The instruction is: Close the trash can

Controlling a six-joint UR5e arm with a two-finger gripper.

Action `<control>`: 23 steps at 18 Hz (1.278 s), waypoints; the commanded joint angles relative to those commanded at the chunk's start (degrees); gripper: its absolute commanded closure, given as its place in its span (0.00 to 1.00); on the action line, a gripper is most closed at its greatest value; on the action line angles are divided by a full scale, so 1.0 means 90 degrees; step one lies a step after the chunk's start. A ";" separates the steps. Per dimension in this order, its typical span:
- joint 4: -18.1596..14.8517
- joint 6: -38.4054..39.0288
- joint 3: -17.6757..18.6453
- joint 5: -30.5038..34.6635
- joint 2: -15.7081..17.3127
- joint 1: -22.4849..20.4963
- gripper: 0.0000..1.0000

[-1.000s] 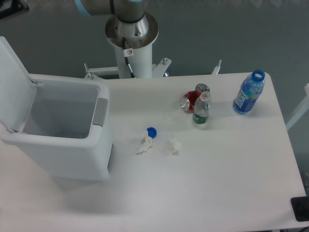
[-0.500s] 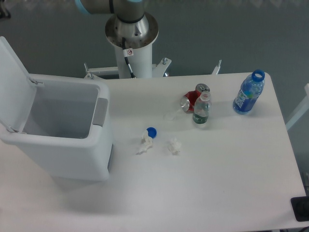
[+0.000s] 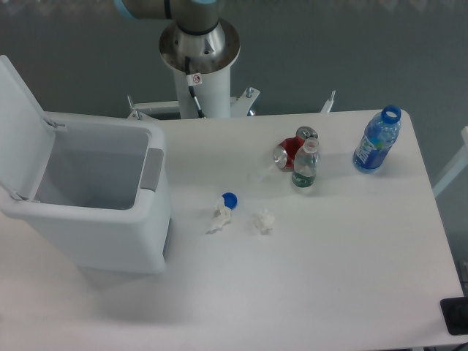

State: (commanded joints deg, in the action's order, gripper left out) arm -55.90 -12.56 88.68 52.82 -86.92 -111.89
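White plastic makes up the trash can [image 3: 95, 212], which sits at the nine o'clock side of the table [image 3: 329, 292]. Its lid [image 3: 22, 124] stands up and leans back, away from the grey tab [image 3: 152, 170] on the front, so the can is wide open and looks empty inside. The lid needs a push forward and down to close it.

Toward three o'clock from the can lie a blue cap [image 3: 229, 198] and two bits of crumpled paper [image 3: 263, 220]. Farther that way stand a small clear bottle [image 3: 305, 167], touching a red can [image 3: 291, 148], and a blue bottle [image 3: 377, 140] apart from them.

At twelve o'clock is the robot's base [image 3: 199, 51]. Its pincer is out of the picture, so I cannot tell if it is wide or narrow.
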 joint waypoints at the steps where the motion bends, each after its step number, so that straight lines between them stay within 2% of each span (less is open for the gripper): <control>1: 0.0000 -0.0030 0.0000 0.0000 -0.0019 0.0039 0.91; 10: 0.0000 -0.0050 0.0010 0.0000 -0.0186 0.0244 0.90; 23: 0.0000 -0.0059 0.0068 0.0020 -0.0293 0.0254 0.90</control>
State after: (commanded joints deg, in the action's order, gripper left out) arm -55.90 -13.10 89.30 53.00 -89.56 -109.60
